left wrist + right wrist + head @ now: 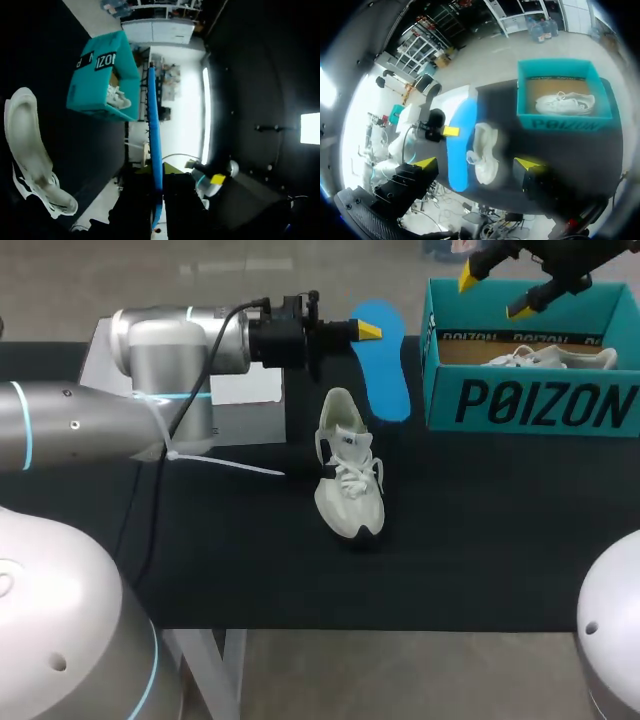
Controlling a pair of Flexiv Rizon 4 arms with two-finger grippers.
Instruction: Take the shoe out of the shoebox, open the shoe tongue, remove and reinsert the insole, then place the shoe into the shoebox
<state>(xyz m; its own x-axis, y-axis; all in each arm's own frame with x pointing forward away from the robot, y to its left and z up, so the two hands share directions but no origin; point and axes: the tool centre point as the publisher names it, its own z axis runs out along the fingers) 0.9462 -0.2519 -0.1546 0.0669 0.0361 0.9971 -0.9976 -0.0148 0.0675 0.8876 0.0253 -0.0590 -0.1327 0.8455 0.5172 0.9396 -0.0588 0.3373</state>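
Left end effector [158, 196] clamps insole [383, 370] beside shoe [348, 465].

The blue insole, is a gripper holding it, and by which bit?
Yes. The left gripper holds the flat blue foam insole, clamped near one end.

Left pincer [365, 332] gripping blue insole [385, 380], white shoe [349, 465] on table [480, 540], right pincer [495, 293] above shoebox [530, 405]
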